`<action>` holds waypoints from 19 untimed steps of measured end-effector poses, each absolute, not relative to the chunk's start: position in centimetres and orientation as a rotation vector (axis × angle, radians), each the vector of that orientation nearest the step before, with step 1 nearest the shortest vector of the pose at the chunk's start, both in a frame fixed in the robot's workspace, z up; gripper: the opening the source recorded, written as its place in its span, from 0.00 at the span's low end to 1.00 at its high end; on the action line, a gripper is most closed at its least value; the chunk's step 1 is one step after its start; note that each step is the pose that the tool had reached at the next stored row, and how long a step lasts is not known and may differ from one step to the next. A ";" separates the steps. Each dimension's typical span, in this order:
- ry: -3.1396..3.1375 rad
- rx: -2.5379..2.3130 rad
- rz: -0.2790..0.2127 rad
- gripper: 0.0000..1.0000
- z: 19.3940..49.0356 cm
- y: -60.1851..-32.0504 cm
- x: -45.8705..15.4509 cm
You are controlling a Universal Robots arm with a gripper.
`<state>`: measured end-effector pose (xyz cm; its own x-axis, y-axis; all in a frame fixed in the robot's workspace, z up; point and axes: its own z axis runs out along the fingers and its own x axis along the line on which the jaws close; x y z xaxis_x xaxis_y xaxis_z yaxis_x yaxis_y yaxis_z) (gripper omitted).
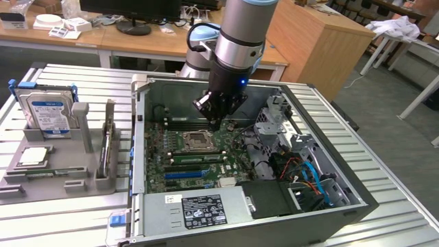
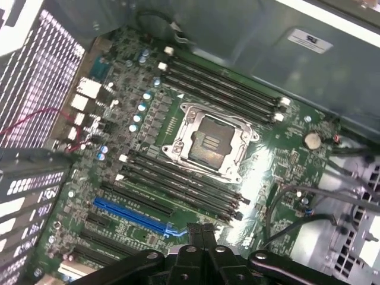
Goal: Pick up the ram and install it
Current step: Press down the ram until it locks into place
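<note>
Black gripper (image 1: 215,125) closed, empty, above motherboard (image 1: 180,154).

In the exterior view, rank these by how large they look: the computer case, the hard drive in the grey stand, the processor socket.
1. Computer case, by far the largest.
2. Hard drive.
3. Processor socket, smallest.

The hard drive and the socket lie at similar distances from the camera, so the order seems safe.

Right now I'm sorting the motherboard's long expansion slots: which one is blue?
The long blue slot nearest the shut gripper; the parallel slots beside it are black.
</note>
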<state>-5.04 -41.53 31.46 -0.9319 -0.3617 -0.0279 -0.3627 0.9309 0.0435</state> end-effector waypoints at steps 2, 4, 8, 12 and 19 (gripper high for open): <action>3.076 -0.527 0.074 0.11 31.5 -41.5 -5.0; 3.083 -0.477 0.074 0.11 31.5 -41.5 -5.0; 3.096 -0.372 0.073 0.11 31.5 -41.5 -5.0; 3.105 -0.274 0.071 0.11 31.5 -41.5 -5.0; 3.113 -0.102 0.069 0.11 31.5 -41.5 -5.0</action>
<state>-5.04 -41.53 31.48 -0.9975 -0.0647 -0.0272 -0.0659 0.9969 0.0436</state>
